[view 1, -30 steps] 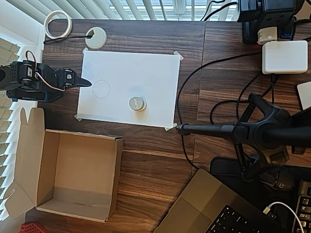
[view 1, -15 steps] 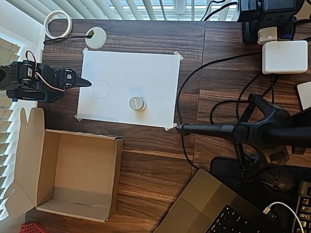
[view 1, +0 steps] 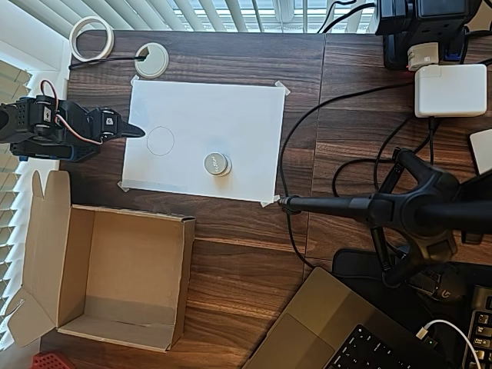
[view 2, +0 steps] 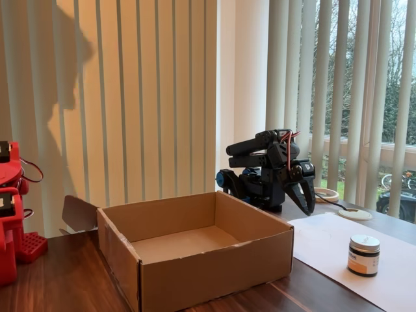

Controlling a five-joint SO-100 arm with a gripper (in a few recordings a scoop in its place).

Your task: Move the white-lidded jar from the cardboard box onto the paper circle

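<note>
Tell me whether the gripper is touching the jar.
Apart. The overhead view shows the gripper at the sheet's left edge, with bare white paper between it and the white-lidded jar.

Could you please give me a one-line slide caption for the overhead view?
White-lidded jar on the white sheet, right of the paper circle; cardboard box empty; gripper folded at the sheet's edge.

White-lidded jar (view 1: 217, 164) stands upright beside the paper circle (view 1: 161, 141).

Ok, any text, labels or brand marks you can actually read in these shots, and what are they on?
None reads clearly.
Small round jar's silvery-white lid: faint lettering, too blurred in the overhead view.
The jar's orange-and-white side label: print too small in the fixed view.
Large brown cardboard box: plain, no markings seen.
</note>
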